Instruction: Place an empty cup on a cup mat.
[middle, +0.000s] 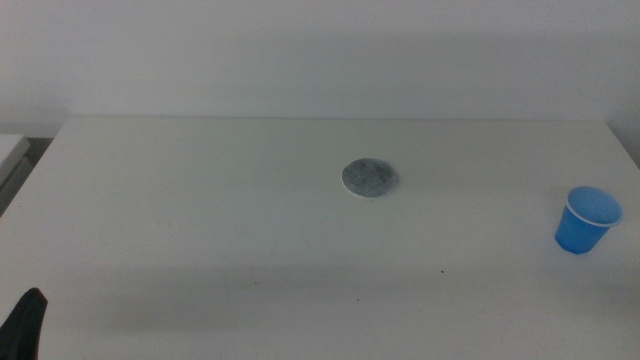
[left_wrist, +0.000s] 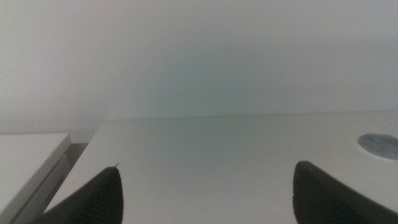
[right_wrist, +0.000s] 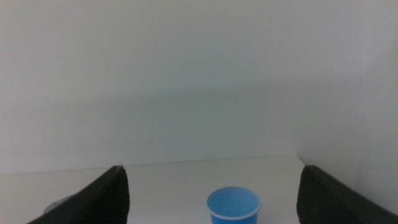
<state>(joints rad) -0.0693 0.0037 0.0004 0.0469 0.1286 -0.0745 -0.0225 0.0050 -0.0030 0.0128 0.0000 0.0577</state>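
Observation:
The blue cup (middle: 586, 219) stands upright and empty at the table's right side. The grey cup mat (middle: 369, 178) lies flat near the table's middle, well apart from the cup. My right gripper (right_wrist: 212, 168) is open and empty, and the cup (right_wrist: 234, 205) stands between and beyond its jaws; this gripper is out of the middle view. My left gripper (left_wrist: 209, 167) is open and empty, with the mat (left_wrist: 380, 145) off to one side. Only a dark tip of the left gripper (middle: 25, 322) shows at the bottom left corner of the middle view.
The white table (middle: 200, 220) runs back to a pale wall. A white ledge (left_wrist: 25, 155) stands beside the table's left edge.

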